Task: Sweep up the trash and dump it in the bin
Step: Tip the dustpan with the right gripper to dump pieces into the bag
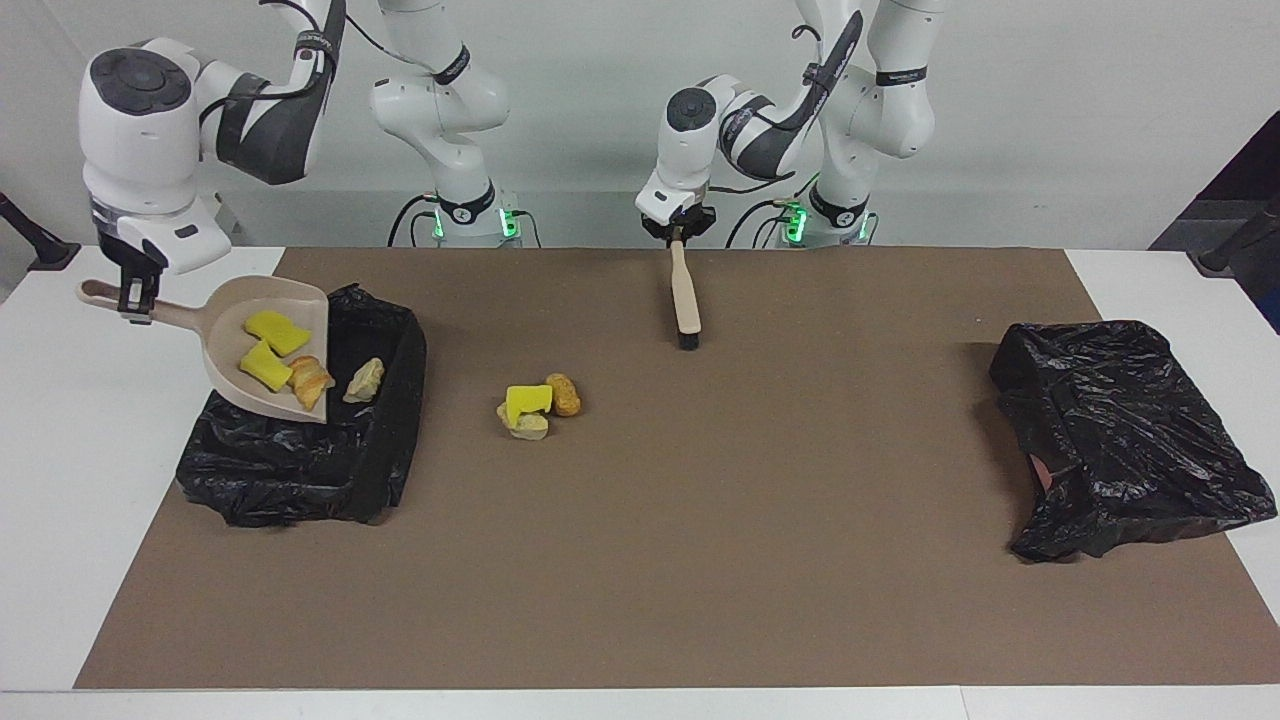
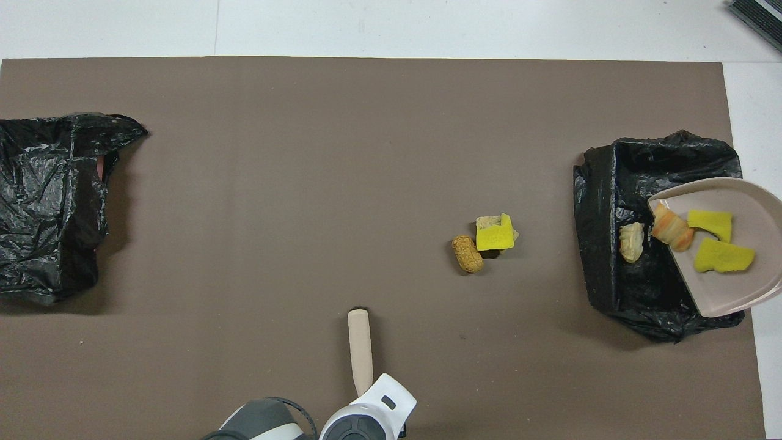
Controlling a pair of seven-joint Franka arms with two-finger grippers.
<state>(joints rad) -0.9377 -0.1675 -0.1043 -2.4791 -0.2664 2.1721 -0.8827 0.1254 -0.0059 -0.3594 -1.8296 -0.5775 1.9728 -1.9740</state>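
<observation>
Fingers (image 1: 137,300) clamp dustpan (image 1: 262,350) — trash (image 1: 364,381) tumbling binward.

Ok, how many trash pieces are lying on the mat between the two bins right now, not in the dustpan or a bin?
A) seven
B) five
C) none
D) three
D: a yellow sponge chunk, a pale piece tucked under it and a golden-brown piece lie together on the brown mat, while the others are in the dustpan or dropping into the bin under it.

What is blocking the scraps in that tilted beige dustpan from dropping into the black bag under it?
Nothing visible: the beige dustpan tips over the open black bag-lined bin; one bread piece has already left it.
</observation>
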